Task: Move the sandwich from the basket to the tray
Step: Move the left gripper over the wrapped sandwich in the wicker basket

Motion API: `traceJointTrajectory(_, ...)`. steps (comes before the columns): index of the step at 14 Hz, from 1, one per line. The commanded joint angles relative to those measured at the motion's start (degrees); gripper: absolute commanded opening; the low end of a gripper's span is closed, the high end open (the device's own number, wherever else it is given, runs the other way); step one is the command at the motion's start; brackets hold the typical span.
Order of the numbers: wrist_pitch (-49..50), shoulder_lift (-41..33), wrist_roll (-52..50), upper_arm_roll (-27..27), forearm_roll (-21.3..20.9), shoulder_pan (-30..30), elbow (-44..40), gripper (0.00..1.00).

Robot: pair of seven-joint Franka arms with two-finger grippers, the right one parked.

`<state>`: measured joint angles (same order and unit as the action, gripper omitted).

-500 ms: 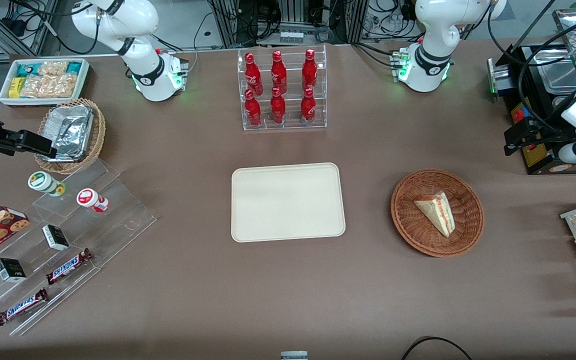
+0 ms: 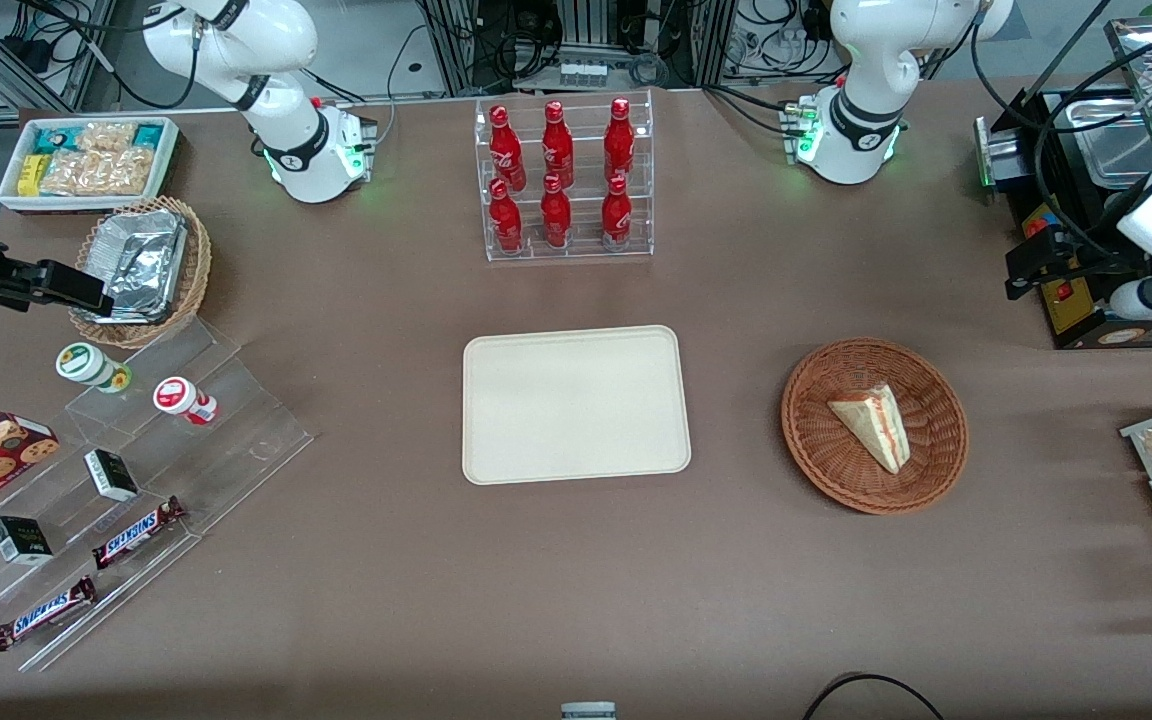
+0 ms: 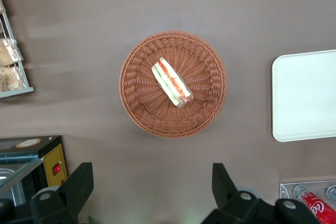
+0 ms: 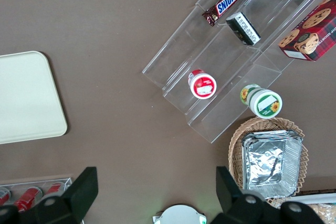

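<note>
Lying on its side in the round reddish-brown woven wicker basket (image 2: 874,426), right of centre in the front view: the small triangular white-bread sandwich (image 2: 872,425) with red, orange and green filling layers at its edge. Sitting bare at the middle of that frame, well apart from the basket: the flat cream-beige rectangular tray (image 2: 575,403). Hanging high at the right edge of the front frame, farther from the camera than the basket: the black two-finger gripper (image 3: 152,188), fingers (image 3: 79,184) spread wide with nothing between them, touching neither basket (image 3: 173,83) nor sandwich (image 3: 171,82). Standing at upper centre: clear acrylic rack of red bottles (image 2: 563,178).
</note>
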<state>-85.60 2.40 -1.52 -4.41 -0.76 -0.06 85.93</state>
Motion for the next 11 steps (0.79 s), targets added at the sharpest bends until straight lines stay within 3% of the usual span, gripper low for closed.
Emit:
traceJointTrajectory(1,-3.7,-0.5,-4.1,-0.3,-1.1,-1.0,5.2,1.0)
traceJointTrajectory(11,-36.2,-2.9,-29.9,-0.6,-1.2,-2.5,34.1,1.0)
